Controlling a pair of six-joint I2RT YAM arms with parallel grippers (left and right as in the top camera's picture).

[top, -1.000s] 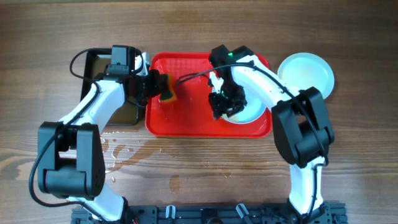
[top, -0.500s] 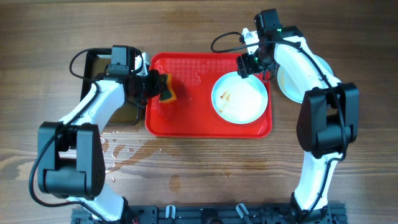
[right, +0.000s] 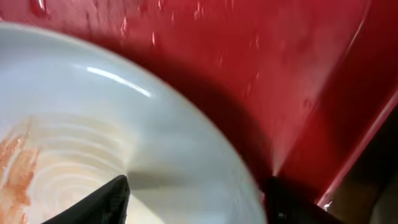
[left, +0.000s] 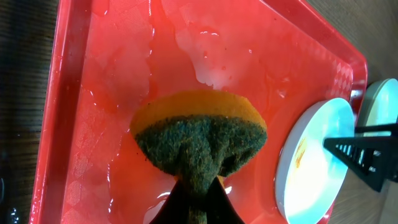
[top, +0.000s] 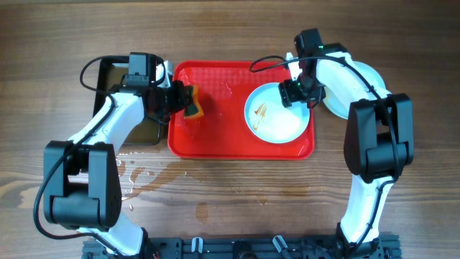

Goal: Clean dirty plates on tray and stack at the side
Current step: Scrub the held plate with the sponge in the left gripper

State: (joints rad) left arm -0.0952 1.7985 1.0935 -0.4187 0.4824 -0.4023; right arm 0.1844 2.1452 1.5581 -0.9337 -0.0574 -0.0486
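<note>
- Progress check: one dirty plate [top: 280,122] sits on the right half of the red tray [top: 223,133], with brown-orange smears [top: 260,111] showing on its left side, so this one has not been cleaned.
- Off the tray to the right, a pale plate [top: 374,79] lies on the wooden table, partly under the right arm. I'd call that the stack begun, though how many plates are in it cannot be told.
- The tray floor is wet and glossy in the left wrist view, and there are water splashes on the table in front of it.
- The left gripper [top: 181,101] has its fingers pinched tight on a yellow sponge [left: 199,134], green scouring face towards the camera. It hangs over the tray's left half, well apart from the dirty plate.
- The right gripper [top: 298,93] is at the plate's upper-right rim. In its wrist view the fingers stand wide apart, one over the plate's bowl and one outside it, with the rim between and nothing clamped.
- What's left, by my read: steady this plate, scrub it, then stack it at the side.
</note>
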